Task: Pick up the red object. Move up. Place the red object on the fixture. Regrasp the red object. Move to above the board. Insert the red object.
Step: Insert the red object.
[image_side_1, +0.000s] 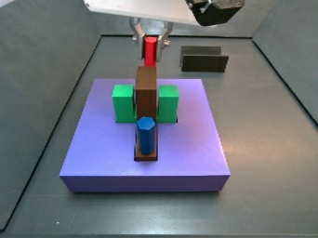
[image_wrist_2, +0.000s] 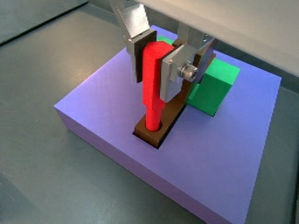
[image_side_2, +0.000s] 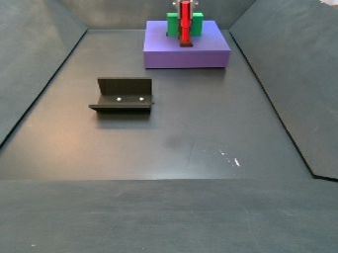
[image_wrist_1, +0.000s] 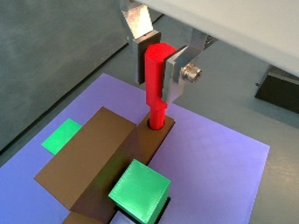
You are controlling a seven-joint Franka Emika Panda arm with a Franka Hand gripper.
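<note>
My gripper [image_wrist_1: 158, 80] is shut on the red object [image_wrist_1: 156, 109], a thin upright peg held between the silver fingers. Both wrist views show its lower end inside a brown slot [image_wrist_2: 156, 133] in the purple board [image_wrist_2: 105, 114]. In a side view the gripper [image_side_1: 151, 37] holds the red object [image_side_1: 151, 50] just behind the brown upright bar [image_side_1: 147, 88]. The blue cylinder [image_side_1: 145, 133] stands in front of that bar. The dark fixture [image_side_2: 123, 95] stands on the grey floor, far from the board [image_side_2: 199, 54].
Green blocks [image_side_1: 123, 102] [image_side_1: 166, 102] flank the brown bar, and one [image_wrist_2: 212, 87] stands close beside the gripper's finger. The fixture also shows behind the board [image_side_1: 204, 60]. Dark walls enclose the grey floor [image_side_2: 185, 148].
</note>
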